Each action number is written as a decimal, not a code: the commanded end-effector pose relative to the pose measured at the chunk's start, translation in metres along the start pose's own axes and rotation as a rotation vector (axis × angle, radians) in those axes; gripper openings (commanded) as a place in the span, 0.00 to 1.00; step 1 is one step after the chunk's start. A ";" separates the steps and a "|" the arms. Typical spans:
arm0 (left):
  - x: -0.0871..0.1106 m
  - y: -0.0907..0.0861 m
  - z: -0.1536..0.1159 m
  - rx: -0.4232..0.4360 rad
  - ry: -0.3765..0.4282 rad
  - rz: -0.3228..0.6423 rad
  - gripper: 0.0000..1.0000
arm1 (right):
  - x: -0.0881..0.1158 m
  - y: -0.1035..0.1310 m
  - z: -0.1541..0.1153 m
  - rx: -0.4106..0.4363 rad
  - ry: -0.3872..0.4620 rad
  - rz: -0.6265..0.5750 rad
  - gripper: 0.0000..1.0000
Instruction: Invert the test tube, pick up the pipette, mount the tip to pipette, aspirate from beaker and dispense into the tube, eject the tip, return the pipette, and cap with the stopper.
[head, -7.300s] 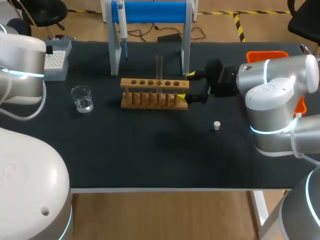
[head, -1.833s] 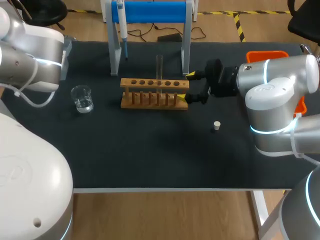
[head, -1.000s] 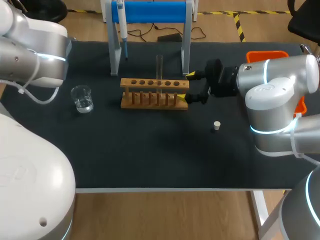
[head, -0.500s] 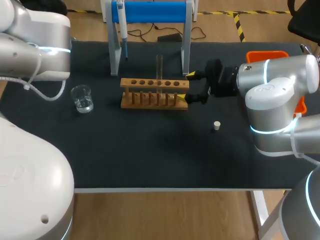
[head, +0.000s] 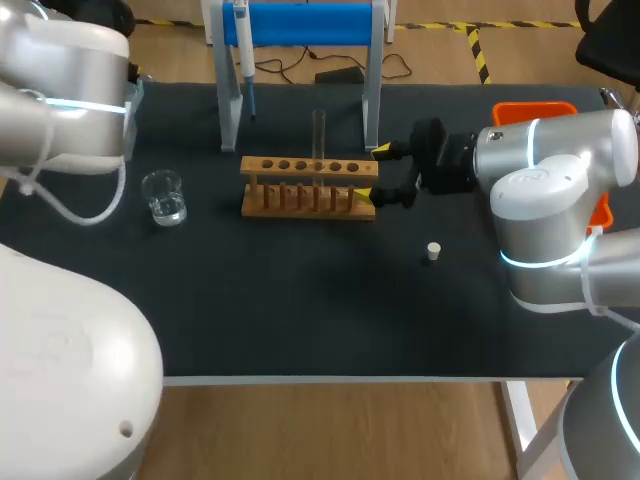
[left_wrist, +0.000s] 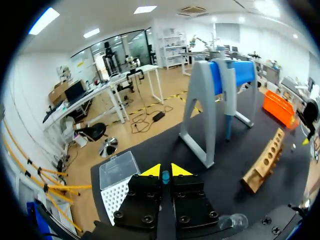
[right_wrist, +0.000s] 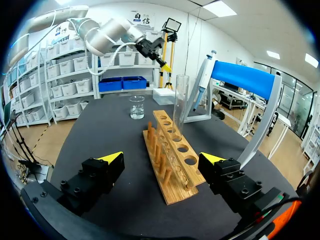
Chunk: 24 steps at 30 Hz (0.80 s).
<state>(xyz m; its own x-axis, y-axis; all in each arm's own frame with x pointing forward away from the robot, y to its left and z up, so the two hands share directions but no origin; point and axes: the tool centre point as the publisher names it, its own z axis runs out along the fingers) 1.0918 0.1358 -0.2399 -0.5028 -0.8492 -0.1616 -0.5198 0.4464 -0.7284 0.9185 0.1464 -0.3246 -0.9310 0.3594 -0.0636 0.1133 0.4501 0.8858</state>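
Note:
A clear test tube (head: 319, 135) stands upright in the wooden rack (head: 308, 186). My right gripper (head: 372, 172) is open at the rack's right end, one yellow tip on each side, touching nothing. In the right wrist view the rack (right_wrist: 172, 155) and the tube (right_wrist: 180, 97) lie ahead between the fingers. The pipette (head: 243, 45) hangs on the blue stand (head: 300, 25). The beaker (head: 164, 197) sits left of the rack, the white stopper (head: 434, 251) on the mat to the right. My left gripper (left_wrist: 162, 170) is shut above the tip box (left_wrist: 117, 182); a small blue speck shows between its tips.
An orange bin (head: 535, 112) sits at the back right behind my right arm. My left arm's bulk (head: 60, 90) hangs over the back left corner and hides most of the tip box in the head view. The mat in front of the rack lies bare.
My left arm has swung at the back left corner, its upper link turning over the tip box. The right arm, rack, tube and stopper have not moved.

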 end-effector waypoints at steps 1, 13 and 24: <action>-0.003 0.005 -0.047 0.021 0.123 0.036 0.00 | 0.000 0.000 0.000 0.000 0.001 -0.001 1.00; -0.003 0.005 -0.047 0.021 0.123 0.036 0.00 | 0.000 0.000 0.000 0.000 0.001 -0.001 1.00; 0.006 0.000 -0.050 0.020 0.142 0.065 0.00 | 0.000 0.000 0.000 0.000 0.001 -0.001 1.00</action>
<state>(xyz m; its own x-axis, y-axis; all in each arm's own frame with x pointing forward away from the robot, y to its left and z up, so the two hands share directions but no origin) 1.0587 0.1520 -0.2116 -0.6060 -0.7880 -0.1087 -0.4842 0.4739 -0.7355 0.9185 0.1464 -0.3246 -0.9311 0.3593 -0.0637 0.1131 0.4501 0.8858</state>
